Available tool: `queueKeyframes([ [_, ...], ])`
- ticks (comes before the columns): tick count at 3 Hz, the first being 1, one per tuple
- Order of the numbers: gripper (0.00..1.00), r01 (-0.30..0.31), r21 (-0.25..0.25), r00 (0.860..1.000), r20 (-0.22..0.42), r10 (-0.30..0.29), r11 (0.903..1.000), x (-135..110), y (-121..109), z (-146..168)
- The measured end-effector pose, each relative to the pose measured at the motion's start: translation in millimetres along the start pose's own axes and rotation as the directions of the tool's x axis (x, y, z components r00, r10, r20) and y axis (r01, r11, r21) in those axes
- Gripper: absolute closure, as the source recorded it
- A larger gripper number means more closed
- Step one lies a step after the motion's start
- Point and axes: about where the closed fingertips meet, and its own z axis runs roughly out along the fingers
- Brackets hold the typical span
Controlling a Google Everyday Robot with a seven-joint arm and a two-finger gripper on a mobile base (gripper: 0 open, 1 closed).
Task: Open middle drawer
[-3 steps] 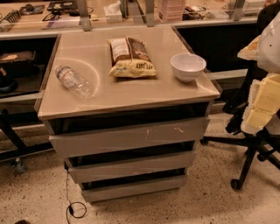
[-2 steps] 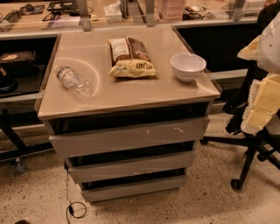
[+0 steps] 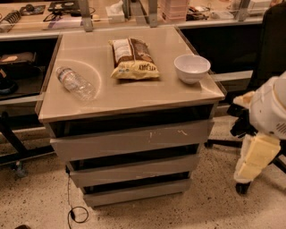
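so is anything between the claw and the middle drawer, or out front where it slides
Yes. The claw hangs right of the cabinet, with a chair leg between it and the middle drawer. Out front, a thin cable lies on the floor at the left, below the drawer's path.

Items on the tabletop [image 3: 134, 96]
A bottle [image 3: 76, 83] lies left, snack bag [image 3: 133, 59] centre, bowl [image 3: 191, 68] right; gripper [image 3: 252, 159] low at far right.

This looks like a lab or office workroom. Behind the table [image 3: 147, 91] a long bench [image 3: 67, 23] holds a tissue box [image 3: 116, 11] and clutter. A wheeled chair [image 3: 273, 44] stands right of the table on speckled floor [image 3: 210, 197]. The pincer [image 3: 252, 161] hangs right of the table, apart from it.
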Motion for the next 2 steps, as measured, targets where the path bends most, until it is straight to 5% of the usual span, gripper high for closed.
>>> queueKeyframes([
  [1, 0.0, -0.029, -0.102, 0.999, -0.025, 0.026, 0.9943, 23.8, 39.2, 66.7],
  [2, 0.0, -0.029, -0.102, 0.999, -0.025, 0.026, 0.9943, 23.8, 39.2, 66.7],
])
